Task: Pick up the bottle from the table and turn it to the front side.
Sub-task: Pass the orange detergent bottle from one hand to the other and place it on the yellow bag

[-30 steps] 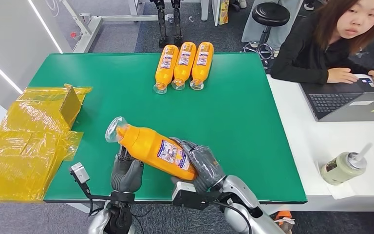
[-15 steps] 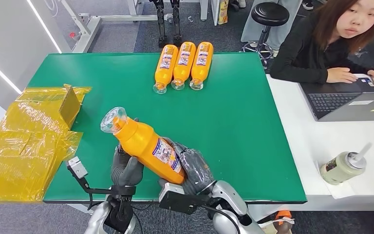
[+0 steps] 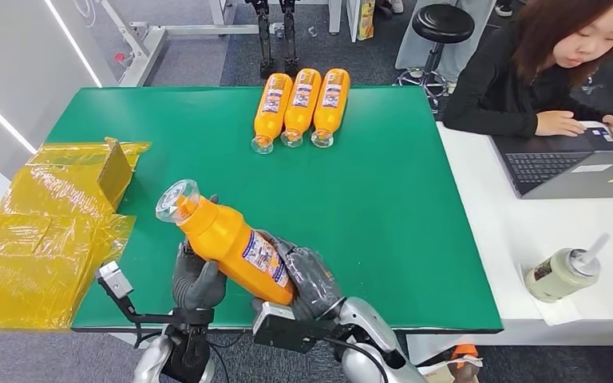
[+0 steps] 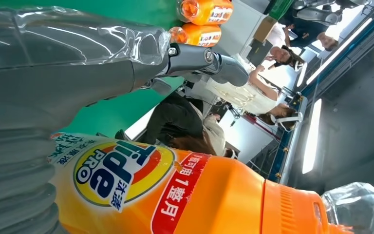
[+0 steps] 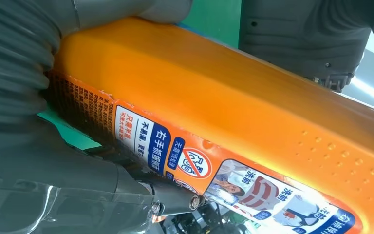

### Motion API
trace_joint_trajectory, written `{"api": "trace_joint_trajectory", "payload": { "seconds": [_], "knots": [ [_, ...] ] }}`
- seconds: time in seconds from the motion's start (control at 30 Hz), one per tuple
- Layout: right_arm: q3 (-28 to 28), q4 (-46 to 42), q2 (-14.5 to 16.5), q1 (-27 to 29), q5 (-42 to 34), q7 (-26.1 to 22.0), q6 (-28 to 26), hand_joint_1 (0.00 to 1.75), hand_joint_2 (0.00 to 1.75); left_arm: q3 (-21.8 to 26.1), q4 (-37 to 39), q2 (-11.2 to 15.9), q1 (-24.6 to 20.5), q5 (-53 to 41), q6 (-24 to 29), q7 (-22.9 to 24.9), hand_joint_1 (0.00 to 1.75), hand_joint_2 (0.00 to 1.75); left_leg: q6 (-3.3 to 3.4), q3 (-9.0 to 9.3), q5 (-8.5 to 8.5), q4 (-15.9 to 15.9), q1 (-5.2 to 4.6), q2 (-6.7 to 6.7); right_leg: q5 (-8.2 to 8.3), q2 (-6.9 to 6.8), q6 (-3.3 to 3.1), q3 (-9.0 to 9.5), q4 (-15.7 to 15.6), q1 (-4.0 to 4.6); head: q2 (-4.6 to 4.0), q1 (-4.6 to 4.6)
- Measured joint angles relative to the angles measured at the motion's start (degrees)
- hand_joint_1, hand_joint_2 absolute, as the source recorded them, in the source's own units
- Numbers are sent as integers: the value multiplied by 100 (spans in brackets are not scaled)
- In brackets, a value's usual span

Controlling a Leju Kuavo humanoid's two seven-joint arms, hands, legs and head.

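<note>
The green surface [image 3: 415, 215] fills most of the head view, with a white desk [image 3: 543, 239] butted against its right edge. On the left end of the green surface lies a crumpled sheet of yellow plastic wrap [image 3: 40, 239] with a small cardboard box [image 3: 116, 171] tilted up on it. A person in a black top [image 3: 519, 88] sits at the white desk with both hands by an open laptop [image 3: 575, 167]; a pale cup with a straw [image 3: 567, 274] stands nearer the desk's front edge. Beyond the surface a black stool [image 3: 443, 24] stands on the floor.

At the far side of the green surface three orange detergent bottles [image 3: 302, 105] lie side by side, touching, their clear caps pointing toward the robot.

Near the front edge, the orange Tide detergent bottle [image 3: 227, 239] is lifted off the surface and tilted, its clear cap [image 3: 177, 199] up and to the left, its base low on the right. The right hand [image 3: 307, 275] wraps around the lower body of the bottle, gripping it. The left hand [image 3: 198, 281] is cupped under the bottle's upper body, its fingers open against the orange plastic, helping hold it. In the left wrist view the round Tide logo [image 4: 121, 168] faces the camera; in the right wrist view a label with blue text panels [image 5: 233, 185] shows.
</note>
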Motion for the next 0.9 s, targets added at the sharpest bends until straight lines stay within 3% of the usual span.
{"api": "trace_joint_trajectory", "payload": {
  "seconds": [0.27,0.6,0.9],
  "knots": [
    [-37,181,-5,42,-99,-15,4,175,175,1,-49,61,50,-47,33,-49,0,175,0,1,0,0,0,0,0,0,0,-2,-2,0,0,-1],
    [-299,295,-258,527,-31,-225,-85,175,175,13,-243,134,128,-95,96,-57,0,175,0,-4,-2,0,-1,0,0,-1,1,-3,-2,0,0,1],
    [-48,573,-238,594,-34,-539,13,175,175,13,-314,130,156,-146,161,-57,0,175,0,-4,-1,-1,0,0,0,-1,0,-3,0,1,0,0]
  ]
}}
